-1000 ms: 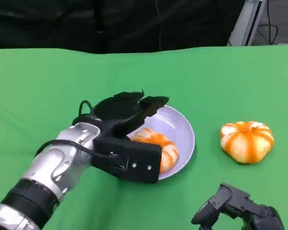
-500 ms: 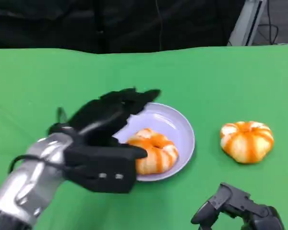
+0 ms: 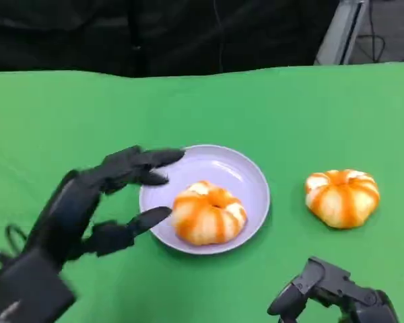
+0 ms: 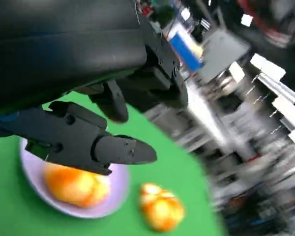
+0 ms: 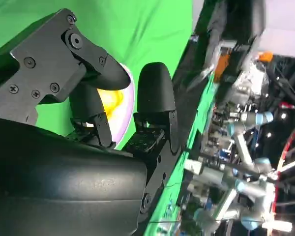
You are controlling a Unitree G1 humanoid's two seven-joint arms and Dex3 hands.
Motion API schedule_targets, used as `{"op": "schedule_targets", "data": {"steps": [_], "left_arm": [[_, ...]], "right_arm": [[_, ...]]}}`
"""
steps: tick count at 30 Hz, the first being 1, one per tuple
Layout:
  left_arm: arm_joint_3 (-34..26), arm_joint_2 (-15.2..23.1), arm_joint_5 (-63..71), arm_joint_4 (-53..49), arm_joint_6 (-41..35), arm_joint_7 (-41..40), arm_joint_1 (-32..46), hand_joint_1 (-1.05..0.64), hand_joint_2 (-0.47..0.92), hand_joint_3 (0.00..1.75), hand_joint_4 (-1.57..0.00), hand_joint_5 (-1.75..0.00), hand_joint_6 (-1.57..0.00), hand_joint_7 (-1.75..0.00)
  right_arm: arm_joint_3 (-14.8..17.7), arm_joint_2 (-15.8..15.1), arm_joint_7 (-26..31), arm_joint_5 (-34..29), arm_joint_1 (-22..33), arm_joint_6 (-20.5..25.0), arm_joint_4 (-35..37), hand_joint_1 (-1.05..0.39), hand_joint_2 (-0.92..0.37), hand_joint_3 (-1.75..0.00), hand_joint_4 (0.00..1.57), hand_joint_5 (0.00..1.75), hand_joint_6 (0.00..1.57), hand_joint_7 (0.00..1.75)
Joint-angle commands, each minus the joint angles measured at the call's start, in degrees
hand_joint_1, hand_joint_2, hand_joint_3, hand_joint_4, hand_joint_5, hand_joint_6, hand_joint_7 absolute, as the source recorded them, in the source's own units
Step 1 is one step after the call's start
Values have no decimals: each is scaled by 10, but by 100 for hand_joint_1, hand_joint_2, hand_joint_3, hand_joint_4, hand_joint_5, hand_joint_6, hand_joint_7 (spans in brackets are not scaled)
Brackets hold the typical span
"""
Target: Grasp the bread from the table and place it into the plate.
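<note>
An orange-and-white striped bread (image 3: 209, 213) lies in the lavender plate (image 3: 246, 173) at the middle of the green table. A second bread of the same kind (image 3: 342, 197) rests on the cloth to the plate's right. My left hand (image 3: 87, 202) hovers just left of the plate, fingers spread and holding nothing. In the left wrist view the hand (image 4: 96, 142) hangs above the plate (image 4: 32, 162) with its bread (image 4: 76, 184), and the other bread (image 4: 161, 209) lies beyond. My right hand (image 3: 333, 293) rests low at the front right, fingers curled in, nothing in them.
The green cloth (image 3: 289, 108) covers the whole table; its far edge meets a dark backdrop. Open cloth lies behind the plate and to the far left. A plate and a bread (image 5: 113, 101) show past my right hand's fingers in the right wrist view.
My left hand has let go of the bread in the plate and drawn back to the left and toward me, fingers closing. The right hand has stayed put.
</note>
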State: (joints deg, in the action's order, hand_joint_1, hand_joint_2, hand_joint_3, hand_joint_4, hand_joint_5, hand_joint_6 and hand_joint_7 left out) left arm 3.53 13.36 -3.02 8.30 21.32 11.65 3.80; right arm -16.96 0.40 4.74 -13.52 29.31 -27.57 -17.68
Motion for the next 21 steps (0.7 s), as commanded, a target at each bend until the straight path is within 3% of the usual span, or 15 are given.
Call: {"op": "schedule_targets", "data": {"steps": [1, 3, 4, 6, 12, 21], "left_arm": [[-31, -11, -38, 26, 34, 4, 57, -3, 69, 83, -66, -145, -71, -120], [-40, -22, -54, 29, 35, 1, 77, -2, 65, 92, -67, -147, -72, -123], [-45, -31, -66, 30, 35, -3, 92, 3, 61, 108, -75, -162, -73, -140], [-53, -41, -80, 38, 26, -5, 110, 5, 57, 120, -80, -170, -73, -151], [-60, -49, -85, 54, 4, 2, 153, -1, 56, 108, -84, -175, -70, -167], [-67, -59, -78, 30, 20, 7, 150, -4, 60, 99, -84, -175, -68, -168]], "right_arm": [[4, -3, 2, -2, 2, -2, -9, -10, -33, -133, 73, 159, 78, 131], [5, -4, 1, 0, 2, -1, -10, -9, -33, -133, 73, 159, 78, 131], [6, -5, 0, 3, 3, -1, -11, -9, -33, -132, 72, 159, 78, 131], [8, -7, -1, 5, 3, 0, -13, -9, -33, -132, 72, 159, 78, 131], [16, -14, -9, 18, 6, 4, -16, -9, -36, -128, 71, 159, 77, 131], [22, -10, -12, 22, 6, 0, -13, -11, -36, -127, 70, 159, 77, 131]]}}
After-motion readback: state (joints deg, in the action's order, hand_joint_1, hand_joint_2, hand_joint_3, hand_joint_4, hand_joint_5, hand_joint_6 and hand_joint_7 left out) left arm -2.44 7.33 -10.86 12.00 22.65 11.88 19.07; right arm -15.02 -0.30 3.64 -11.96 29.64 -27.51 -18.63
